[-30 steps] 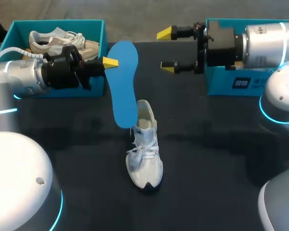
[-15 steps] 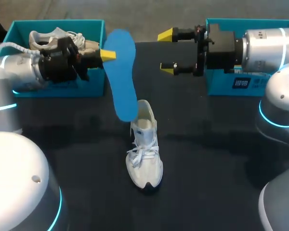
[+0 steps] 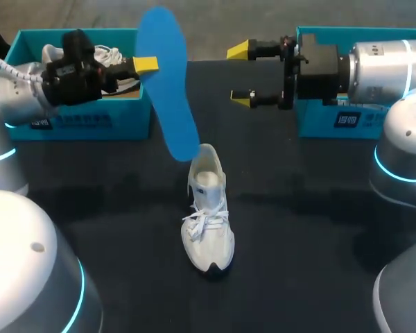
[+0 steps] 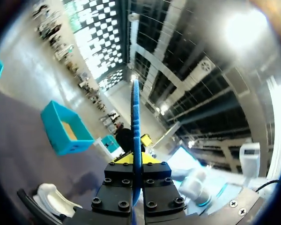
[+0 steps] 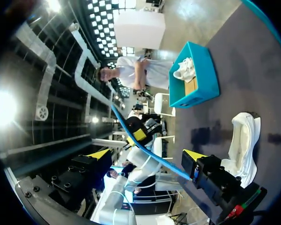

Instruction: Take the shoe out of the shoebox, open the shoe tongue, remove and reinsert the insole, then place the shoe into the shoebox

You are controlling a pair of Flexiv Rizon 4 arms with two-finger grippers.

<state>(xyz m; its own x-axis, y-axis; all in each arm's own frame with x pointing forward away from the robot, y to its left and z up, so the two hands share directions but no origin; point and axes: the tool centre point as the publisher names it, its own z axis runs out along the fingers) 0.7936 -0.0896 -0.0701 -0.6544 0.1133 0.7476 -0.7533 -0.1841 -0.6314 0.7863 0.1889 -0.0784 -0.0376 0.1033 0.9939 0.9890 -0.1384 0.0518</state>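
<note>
The left gripper (image 3: 144, 66) pulls farther left, clamping the insole (image 3: 165, 83), which slants near-right toward the shoe (image 3: 208, 215); the right gripper (image 3: 241, 73) gapes empty.

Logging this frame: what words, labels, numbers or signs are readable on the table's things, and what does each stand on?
Pale label on the front wall of the right shoebox: too small and blurred to read.
Pale print along the front wall of the left shoebox: too blurred to read.
Blue insole and white shoe: no text shows.
</note>
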